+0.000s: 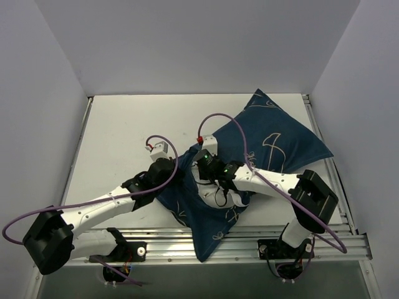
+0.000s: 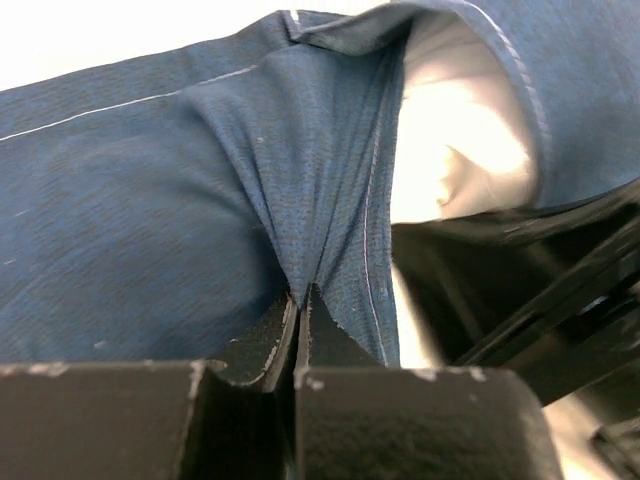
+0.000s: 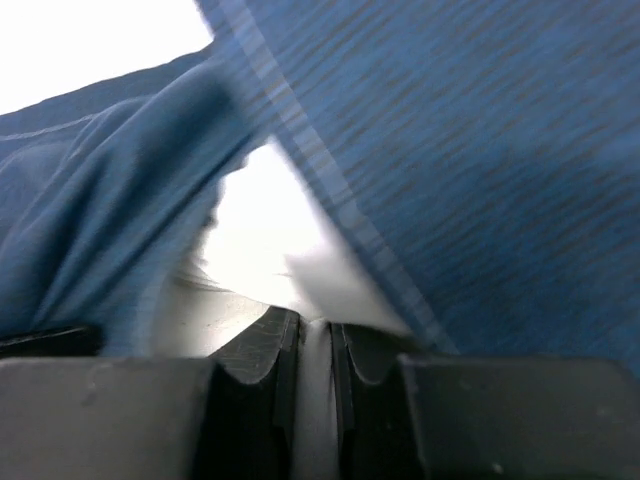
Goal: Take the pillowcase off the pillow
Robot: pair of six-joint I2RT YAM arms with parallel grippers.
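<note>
The navy pillowcase (image 1: 268, 140) with cream print lies from the far right of the table down to the near edge. Its open end is between the two grippers. My left gripper (image 1: 176, 176) is shut on a fold of the pillowcase (image 2: 300, 200). My right gripper (image 1: 202, 163) is shut on the white pillow (image 3: 270, 240), which shows inside the opening. The pillow also shows in the left wrist view (image 2: 460, 140) under the hem. In the top view the pillow is almost all hidden by the cover and the arms.
The white table (image 1: 124, 124) has grey walls on three sides. A metal rail (image 1: 249, 240) runs along the near edge, and the pillowcase's loose corner (image 1: 206, 249) hangs over it. Purple cables (image 1: 221, 118) loop above both arms.
</note>
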